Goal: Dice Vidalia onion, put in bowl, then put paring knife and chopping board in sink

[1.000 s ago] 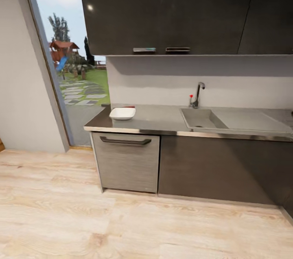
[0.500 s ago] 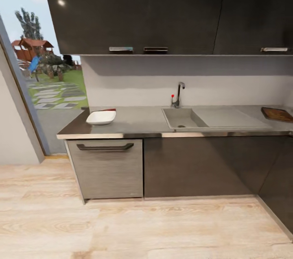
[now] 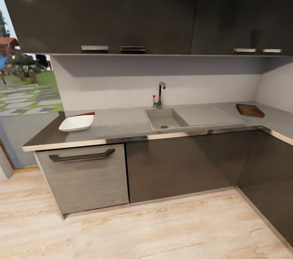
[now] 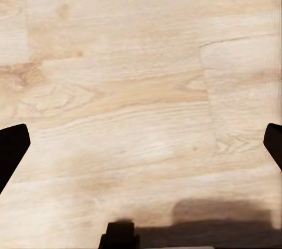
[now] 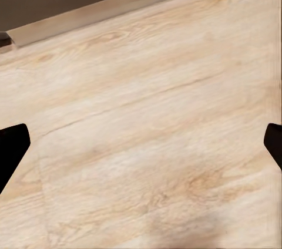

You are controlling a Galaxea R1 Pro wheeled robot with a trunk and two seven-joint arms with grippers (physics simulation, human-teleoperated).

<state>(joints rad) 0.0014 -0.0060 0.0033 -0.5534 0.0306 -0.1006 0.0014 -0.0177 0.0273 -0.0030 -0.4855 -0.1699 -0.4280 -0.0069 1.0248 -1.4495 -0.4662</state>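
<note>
Now the view has swung right, revealing the chopping board (image 3: 250, 110) beyond the sink (image 3: 165, 118), well ahead of both grippers (spread wide, empty, over floor); the approach continues.

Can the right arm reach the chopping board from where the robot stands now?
Probably not: the chopping board lies far off on the countertop, while the open right gripper points at the wooden floor.

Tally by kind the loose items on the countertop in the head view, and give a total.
Bowl: 1, the white square bowl at the counter's left end.
Knife: 1, a red-brown handle showing just behind the bowl.
Chopping board: 1, the dark brown chopping board past the drainer, near the corner.
Total: 3.
</note>
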